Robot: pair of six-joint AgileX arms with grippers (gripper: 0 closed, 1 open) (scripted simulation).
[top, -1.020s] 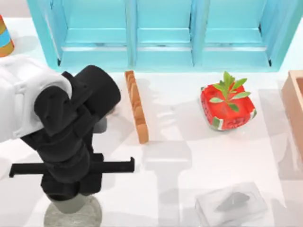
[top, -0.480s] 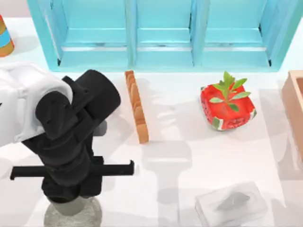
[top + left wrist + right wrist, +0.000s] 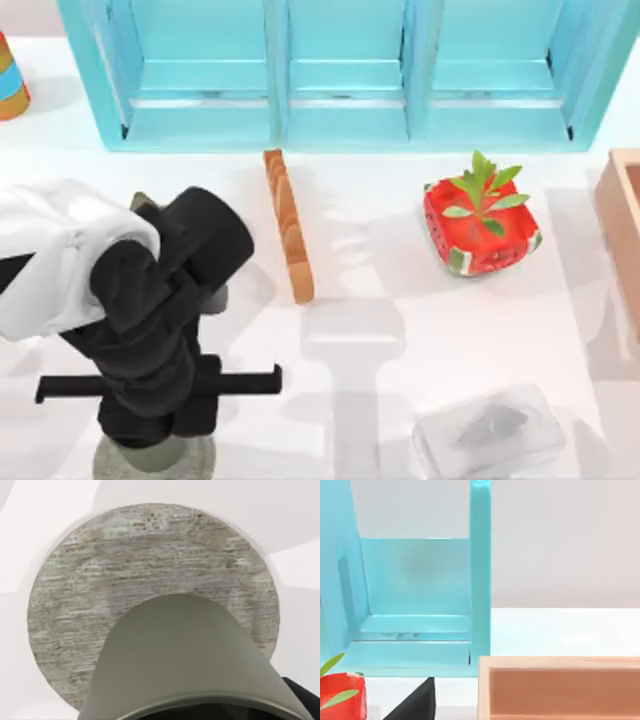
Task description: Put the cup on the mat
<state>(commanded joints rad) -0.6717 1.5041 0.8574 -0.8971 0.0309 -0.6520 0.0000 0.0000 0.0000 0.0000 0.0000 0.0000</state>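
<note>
Holding the cup (image 3: 185,655), smooth and grey-green, directly over the round stone-speckled mat (image 3: 125,555), its wall covering the mat's near portion in the left wrist view. Cannot tell whether touching the mat or hanging just above it. Gripping with the left gripper (image 3: 150,420) from straight above, fingers (image 3: 302,700) judged clenched on the cup's rim, since the cup sits close under the wrist camera with a black tip beside its edge. Keeping the cup upright and centred, probably so as to land wholly inside the mat's circle and not overhang its rim. Leaving the rest well apart from the mat: a row of bread (image 3: 288,225) beyond it, a watermelon pot (image 3: 480,235) farther off toward the desk's (image 3: 380,340) right side, a clear box (image 3: 490,430) level with the mat on that same side, a blue shelf (image 3: 350,70) at the back, a wooden box (image 3: 625,220) farthest from the mat. Right arm idle, parked by that wooden box, far from the mat.
</note>
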